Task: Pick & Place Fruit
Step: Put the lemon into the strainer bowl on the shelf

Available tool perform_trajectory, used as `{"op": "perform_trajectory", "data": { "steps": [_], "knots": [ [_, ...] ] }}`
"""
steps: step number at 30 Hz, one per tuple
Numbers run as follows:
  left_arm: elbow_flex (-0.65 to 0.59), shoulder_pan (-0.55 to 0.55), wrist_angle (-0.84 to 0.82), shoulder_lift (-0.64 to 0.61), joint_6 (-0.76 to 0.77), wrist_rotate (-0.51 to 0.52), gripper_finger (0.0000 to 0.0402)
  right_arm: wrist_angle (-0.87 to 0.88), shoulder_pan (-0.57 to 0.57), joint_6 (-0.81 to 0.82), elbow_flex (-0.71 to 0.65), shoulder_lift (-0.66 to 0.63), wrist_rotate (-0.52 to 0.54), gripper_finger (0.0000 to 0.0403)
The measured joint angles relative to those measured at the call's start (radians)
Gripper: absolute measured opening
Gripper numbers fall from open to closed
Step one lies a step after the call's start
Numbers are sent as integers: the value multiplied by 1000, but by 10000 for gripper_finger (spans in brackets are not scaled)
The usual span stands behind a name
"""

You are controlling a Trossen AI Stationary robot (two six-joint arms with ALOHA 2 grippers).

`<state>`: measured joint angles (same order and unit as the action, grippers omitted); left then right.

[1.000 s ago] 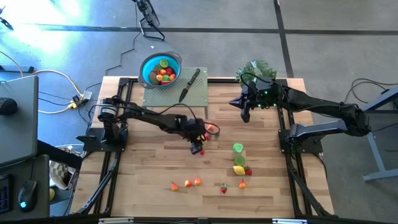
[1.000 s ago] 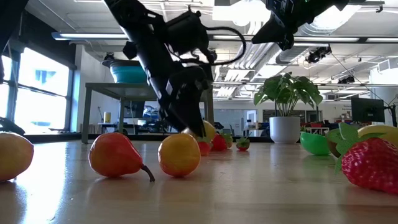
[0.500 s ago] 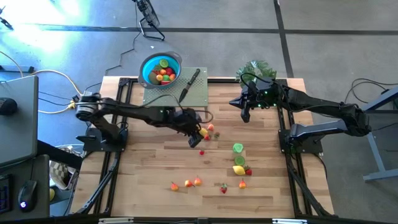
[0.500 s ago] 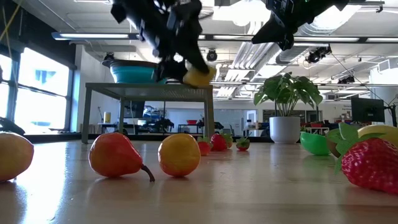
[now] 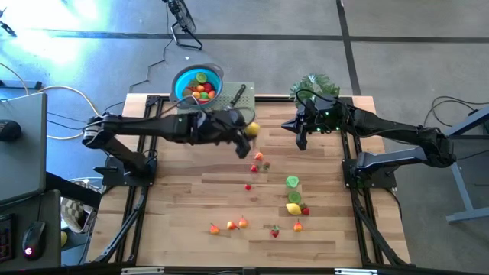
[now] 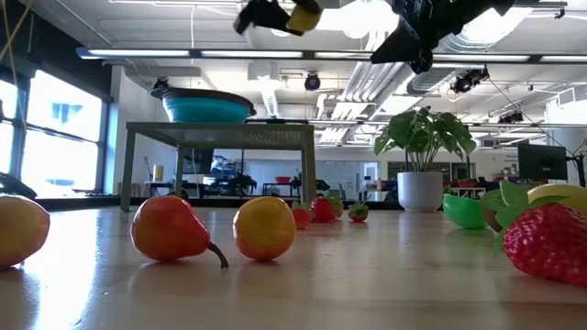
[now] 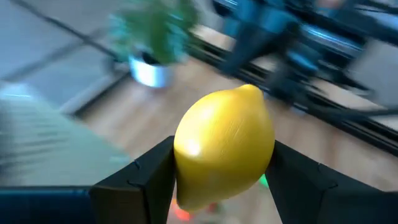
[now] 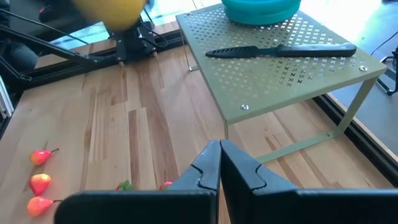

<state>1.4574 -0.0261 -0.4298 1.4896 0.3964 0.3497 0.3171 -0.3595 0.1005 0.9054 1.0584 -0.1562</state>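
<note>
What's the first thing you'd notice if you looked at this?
The big yellow lemon pinched in the left claw, held up high above the wooden table. Next, the blue bowl of fruit on the raised green shelf, and little fruits scattered along the table's front.

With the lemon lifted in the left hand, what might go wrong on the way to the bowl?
1. The lemon is round and gripped only at its sides by the left hand, high above the table; a slip would likely send it rolling among the loose fruit.
2. The blue bowl already holds several pieces, so a drop from height may bounce out.
3. The knife lies on the green stand beside the bowl, and a low pass might knock it.
</note>
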Motion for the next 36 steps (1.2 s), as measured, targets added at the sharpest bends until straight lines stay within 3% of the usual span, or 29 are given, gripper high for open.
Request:
{"op": "perform_trajectory", "data": {
  "steps": [6,14,18,24,36],
  "knots": [
    [128,-1,-121,1,4,267,207,-2,0,-4,0,0,0,2],
    [154,-3,-200,1,-7,471,207,-7,0,-26,0,0,0,2],
    [154,-42,-262,1,26,453,207,-7,0,-37,0,0,0,2],
    [154,-170,-344,-2,44,314,207,-7,0,-68,0,0,4,2],
    [154,-421,-368,-4,26,167,207,-7,-1,-72,0,0,161,2]
  ]
}}
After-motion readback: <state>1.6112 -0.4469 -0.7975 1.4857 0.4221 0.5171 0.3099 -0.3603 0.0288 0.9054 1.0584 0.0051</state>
